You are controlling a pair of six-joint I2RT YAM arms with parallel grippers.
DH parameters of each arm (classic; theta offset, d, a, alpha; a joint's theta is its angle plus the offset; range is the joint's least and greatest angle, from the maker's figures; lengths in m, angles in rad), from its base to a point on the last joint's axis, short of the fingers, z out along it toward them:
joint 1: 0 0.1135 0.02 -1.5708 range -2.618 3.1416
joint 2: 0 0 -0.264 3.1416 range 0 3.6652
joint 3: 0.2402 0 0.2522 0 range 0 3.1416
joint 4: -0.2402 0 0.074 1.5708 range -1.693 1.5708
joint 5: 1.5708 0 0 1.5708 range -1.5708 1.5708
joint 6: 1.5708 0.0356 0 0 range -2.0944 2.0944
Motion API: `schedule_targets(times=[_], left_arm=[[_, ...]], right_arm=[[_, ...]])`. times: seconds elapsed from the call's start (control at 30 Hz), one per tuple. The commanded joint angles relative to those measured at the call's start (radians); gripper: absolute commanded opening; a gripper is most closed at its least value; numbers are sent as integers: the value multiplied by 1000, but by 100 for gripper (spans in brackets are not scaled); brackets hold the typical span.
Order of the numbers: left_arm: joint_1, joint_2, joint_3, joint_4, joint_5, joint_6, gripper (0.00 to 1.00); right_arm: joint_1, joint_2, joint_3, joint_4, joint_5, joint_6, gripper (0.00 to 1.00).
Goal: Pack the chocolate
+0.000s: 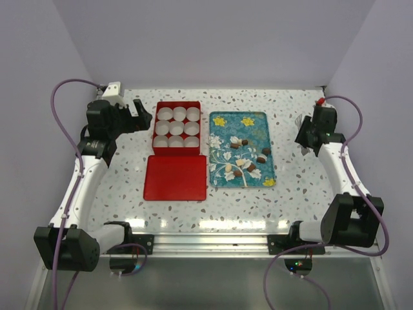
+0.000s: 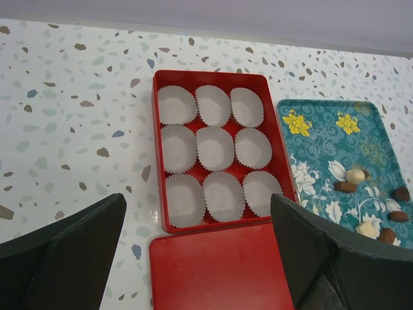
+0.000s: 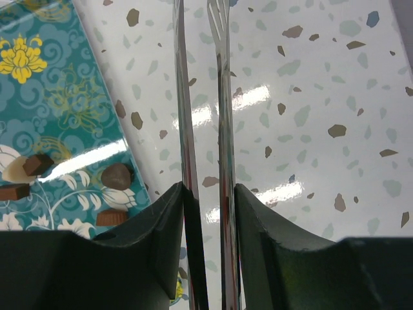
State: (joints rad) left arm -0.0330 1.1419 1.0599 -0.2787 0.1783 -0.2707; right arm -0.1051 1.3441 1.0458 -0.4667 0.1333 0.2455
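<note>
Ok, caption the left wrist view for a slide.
Open left gripper facing a red box of nine empty cups, lid in front, chocolates waiting on the tray beside it.

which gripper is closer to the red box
Left. The left gripper sits just left of the red box; the right gripper, holding tongs, is beyond the teal tray.

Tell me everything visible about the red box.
The red box is a shallow, glossy rectangular container, open and flat on the speckled table. Nine white fluted paper cups fill it in three rows of three, all empty. Its red lid lies flat against its near side, and the teal tray sits to its right, apart.
</note>
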Motion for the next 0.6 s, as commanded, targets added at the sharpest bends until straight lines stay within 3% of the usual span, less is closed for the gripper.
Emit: schedule_targets(times=[0.0,0.23,0.57], left_arm=[[5,-1,9,56,16,-13,100],[5,-2,6,55,21,-15,100],[5,-21,-17,56,21,-16,100]], right_arm=[[-1,-42,52,-41,-24,3,38],[1,-37,49,-55,-24,-8,37],[45,105,22,11,51,-51,37]])
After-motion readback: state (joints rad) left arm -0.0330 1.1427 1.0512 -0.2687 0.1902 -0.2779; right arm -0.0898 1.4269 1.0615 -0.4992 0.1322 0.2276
